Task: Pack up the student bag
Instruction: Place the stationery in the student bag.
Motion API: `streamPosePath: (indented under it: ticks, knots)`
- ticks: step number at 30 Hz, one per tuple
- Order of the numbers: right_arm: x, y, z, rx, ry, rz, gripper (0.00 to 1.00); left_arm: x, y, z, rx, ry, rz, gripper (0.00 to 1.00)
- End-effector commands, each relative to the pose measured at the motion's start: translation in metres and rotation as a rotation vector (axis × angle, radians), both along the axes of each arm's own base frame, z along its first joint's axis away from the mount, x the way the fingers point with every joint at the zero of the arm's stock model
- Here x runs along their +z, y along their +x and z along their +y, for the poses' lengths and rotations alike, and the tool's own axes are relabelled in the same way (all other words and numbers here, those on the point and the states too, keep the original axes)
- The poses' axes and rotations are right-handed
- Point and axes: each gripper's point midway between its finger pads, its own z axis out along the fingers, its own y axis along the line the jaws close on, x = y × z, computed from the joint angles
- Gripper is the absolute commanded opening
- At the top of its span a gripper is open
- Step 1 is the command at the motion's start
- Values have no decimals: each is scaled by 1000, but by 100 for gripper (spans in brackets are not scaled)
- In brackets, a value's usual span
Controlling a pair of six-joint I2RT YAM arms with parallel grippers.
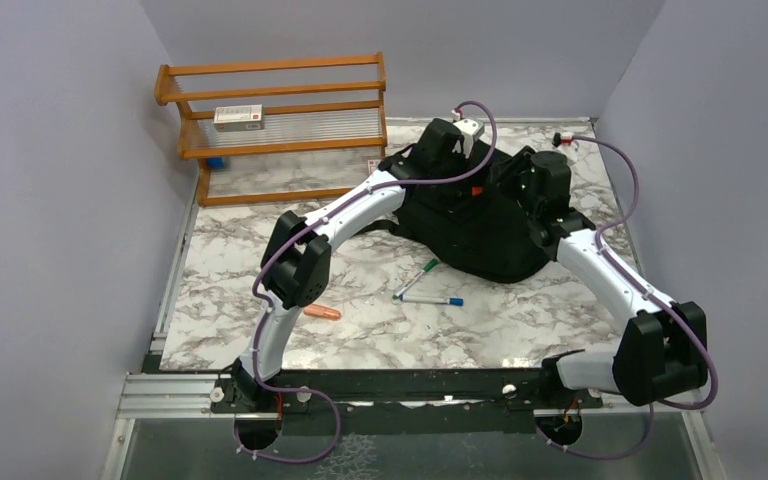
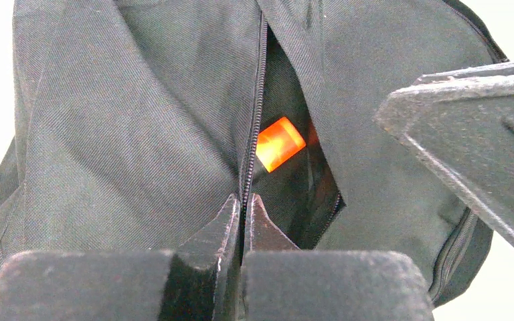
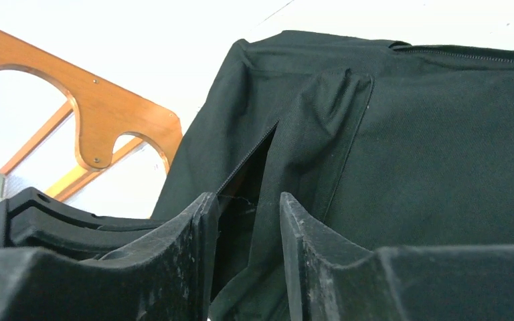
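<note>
Finds the student bag (image 1: 480, 235) slumped on the far part of the marble table (image 1: 380, 340), right of the middle, with both arms bent in over it. Pinches the zip edge of its opening with the left gripper (image 2: 244, 224): jaws pressed fully together, the zip line running straight into the seam between them. Shows, through the slit beside that edge, a bright orange object (image 2: 280, 142) lying inside the dark lining. Holds the right gripper (image 3: 247, 198) just across the opening from the left, jaws standing apart with a fold of the bag's black flap rising in the gap; cannot tell from the right wrist view whether either finger touches the cloth. Leaves three loose things on the table near the front of the bag: a green pen (image 1: 422, 275) and a blue-capped pen (image 1: 430, 300) just beside each other, and an orange marker (image 1: 322, 313) further left, by the left arm's elbow. Keeps a wooden rack (image 1: 280, 110) at the far left corner, with a small white box (image 1: 238, 117) on its upper shelf.
</note>
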Motion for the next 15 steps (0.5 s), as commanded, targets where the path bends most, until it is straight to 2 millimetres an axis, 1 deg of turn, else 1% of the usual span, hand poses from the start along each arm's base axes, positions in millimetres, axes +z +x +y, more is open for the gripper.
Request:
streamPosePath:
  ticks: [1, 2, 3, 7, 9, 13, 15]
  knots:
    - [6, -9, -5, 27, -60, 38, 37, 46, -5, -3, -26, -84, -61, 0]
    - [5, -10, -3, 43, -57, 45, 32, 45, -5, -2, -27, -83, -60, 0]
    - [4, -10, 0, 65, -54, 54, 30, 46, -5, -2, -27, -84, -60, 0]
    - [5, -8, 15, 161, -47, 88, 29, 44, -6, -3, -31, -81, -56, 0]
    - [3, -10, 24, 223, -46, 115, 29, 42, -6, -2, -32, -78, -54, 0]
    - [-6, -20, 44, 353, -25, 149, 29, 39, -7, -3, -44, -79, -50, 0]
    - [-9, -30, 52, 416, -13, 175, 29, 39, -7, -4, -53, -86, -50, 0]
